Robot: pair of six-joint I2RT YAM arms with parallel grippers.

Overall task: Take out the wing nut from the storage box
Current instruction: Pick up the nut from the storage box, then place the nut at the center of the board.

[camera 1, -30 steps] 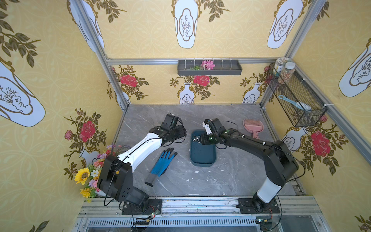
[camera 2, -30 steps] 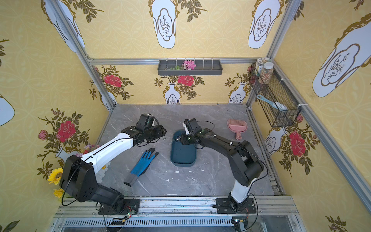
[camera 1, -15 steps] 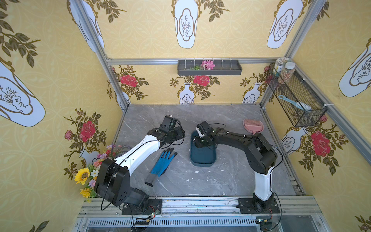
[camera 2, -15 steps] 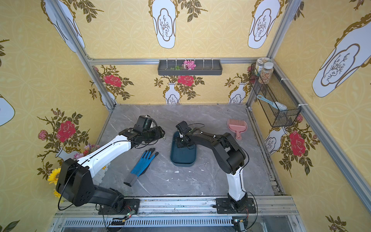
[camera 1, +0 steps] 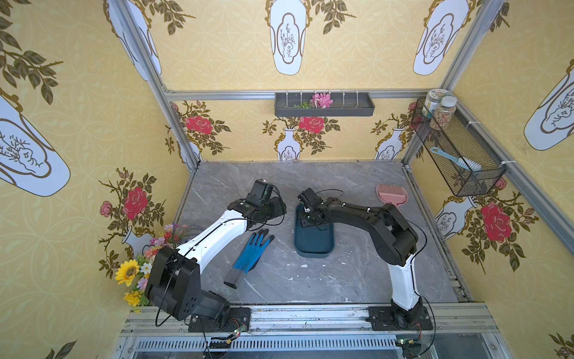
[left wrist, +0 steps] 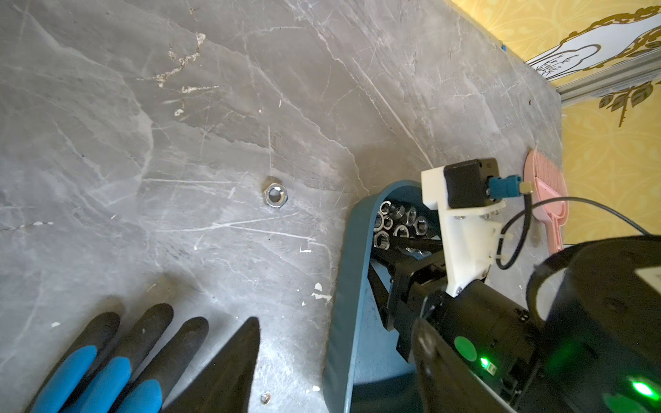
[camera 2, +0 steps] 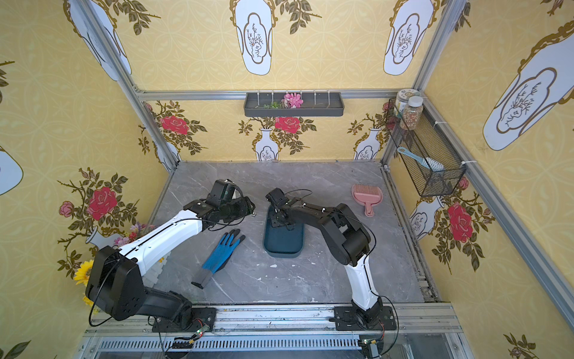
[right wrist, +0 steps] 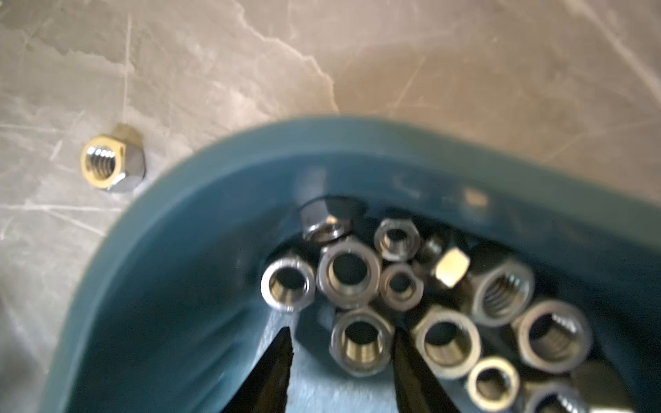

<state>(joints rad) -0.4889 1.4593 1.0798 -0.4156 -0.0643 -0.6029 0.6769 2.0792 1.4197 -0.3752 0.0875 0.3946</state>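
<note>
Presently the storage box [camera 1: 313, 253], a shallow teal tray, lies near the middle of the grey marble-patterned counter [camera 1: 357, 273], between the two arms, with its long side running front to back. Its near part is bare, and a heap of steel hex nuts [right wrist: 429, 304] is crowded into the far end. The right end effector [right wrist: 341, 330] is lowered inside that far end, its dark fingertips [right wrist: 282, 361] spread apart with one hex nut [right wrist: 361, 343] lying between them. One tip stands clear of that nut. The other is at its edge, and contact cannot be determined. The right wrist view is blurred, so a wing nut cannot be told apart from the rest of the heap. One loose hex nut [left wrist: 275, 196] lies flat on the counter just outside the box's far corner, on the robot's left side. The left end effector [camera 1: 281, 209] hangs over the counter left of the box, near that loose nut. It is spread apart. A blue and black work glove [camera 1: 253, 248] lies left of the box, apart from it. A pink slotted scoop [camera 1: 392, 196] rests by the right wall, well apart.
</note>
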